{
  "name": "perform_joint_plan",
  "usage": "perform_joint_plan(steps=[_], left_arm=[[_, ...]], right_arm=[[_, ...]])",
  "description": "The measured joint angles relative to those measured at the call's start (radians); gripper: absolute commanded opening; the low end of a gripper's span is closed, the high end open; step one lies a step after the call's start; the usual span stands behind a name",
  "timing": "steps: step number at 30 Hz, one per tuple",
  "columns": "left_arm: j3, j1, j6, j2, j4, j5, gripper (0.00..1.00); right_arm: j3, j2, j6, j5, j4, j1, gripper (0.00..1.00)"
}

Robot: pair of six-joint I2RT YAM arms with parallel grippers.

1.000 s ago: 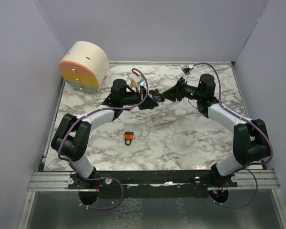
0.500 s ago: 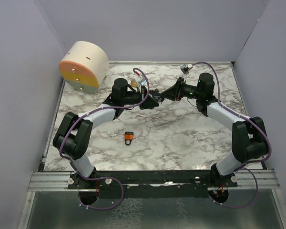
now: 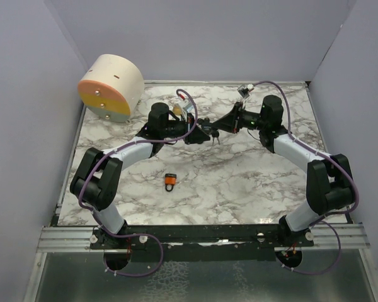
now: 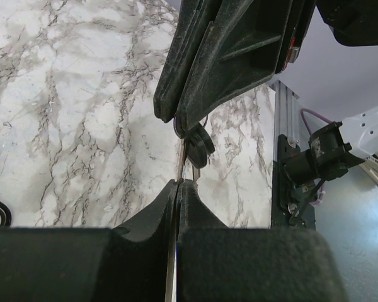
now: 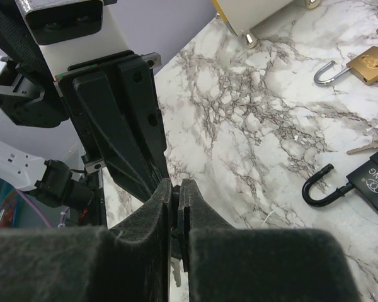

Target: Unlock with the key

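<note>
Key (image 4: 194, 150) pinched between both hands, in the air over the rear middle of the worktop (image 3: 239, 176).
Left hand (image 4: 178, 185) is clamped shut on the blade and right hand (image 5: 175, 189) is closed tight on the other end, tips facing. Orange padlock (image 3: 170, 181) is seen lying well apart, nearer the bases. Brass padlock (image 5: 365, 63) and black padlock (image 5: 375, 182) lie near each other, shackles open.

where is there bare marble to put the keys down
Bare marble lies right of the orange padlock, up to the right arm, and in the far right corner. Crowded: far middle, where the left claw and right claw meet at the keys, beside the brass padlock and black padlock.
</note>
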Motion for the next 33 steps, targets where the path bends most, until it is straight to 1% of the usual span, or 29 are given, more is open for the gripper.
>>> perform_joint_plan(steps=[2,3,5,6,7,9,10,11,12,13,15,16,17,21,25,30,33], left_arm=[[0.000,0.000,0.000,0.000,-0.005,0.000,0.00],[0.000,0.000,0.000,0.000,-0.008,0.000,0.04],[0.002,0.000,0.000,0.001,-0.016,-0.002,0.24],[0.003,0.000,0.001,0.001,-0.020,-0.005,0.32],[0.005,0.000,0.002,0.001,-0.022,-0.011,0.39],[0.011,0.000,0.003,0.001,-0.025,-0.031,0.48],[0.013,0.000,0.005,0.001,-0.027,-0.045,0.56],[0.013,0.000,0.007,0.000,-0.030,-0.059,0.67],[0.013,0.000,0.014,-0.002,-0.037,-0.081,0.70],[0.012,0.000,0.020,-0.006,-0.050,-0.106,0.83],[0.007,0.003,0.027,-0.020,-0.077,-0.154,0.96],[0.000,0.007,0.032,-0.033,-0.086,-0.184,0.98],[-0.009,0.010,0.034,-0.048,-0.097,-0.210,0.99],[-0.054,0.027,0.034,-0.118,-0.144,-0.333,0.99],[-0.084,0.034,0.031,-0.164,-0.196,-0.456,0.99],[-0.142,0.033,0.030,-0.209,-0.260,-0.593,0.99],[-0.210,0.028,0.029,-0.265,-0.291,-0.656,0.99]], right_arm=[[0.000,0.000,-0.004,0.000,-0.006,0.000,0.01],[0.000,0.000,-0.005,0.000,-0.009,0.000,0.01],[0.000,0.000,-0.007,0.000,-0.017,0.000,0.01],[0.000,0.000,-0.009,0.000,-0.019,0.000,0.01],[0.000,0.000,-0.011,0.000,-0.026,0.000,0.01],[0.000,0.000,-0.013,0.001,-0.035,0.000,0.01],[0.000,0.000,-0.013,0.003,-0.042,0.000,0.01],[0.000,-0.002,-0.013,0.012,-0.050,0.000,0.01],[0.000,-0.003,-0.014,0.020,-0.056,0.000,0.01],[0.000,-0.005,-0.015,0.032,-0.063,0.000,0.01],[0.000,-0.012,-0.018,0.068,-0.081,0.000,0.01],[0.000,-0.017,-0.019,0.092,-0.087,0.000,0.01],[-0.001,-0.022,-0.019,0.111,-0.094,0.000,0.01],[-0.004,-0.044,-0.010,0.211,-0.125,0.000,0.01],[-0.011,-0.045,0.005,0.276,-0.151,0.000,0.01],[-0.047,-0.045,0.025,0.289,-0.145,0.000,0.01],[-0.118,-0.049,0.054,0.290,-0.075,0.000,0.01]])
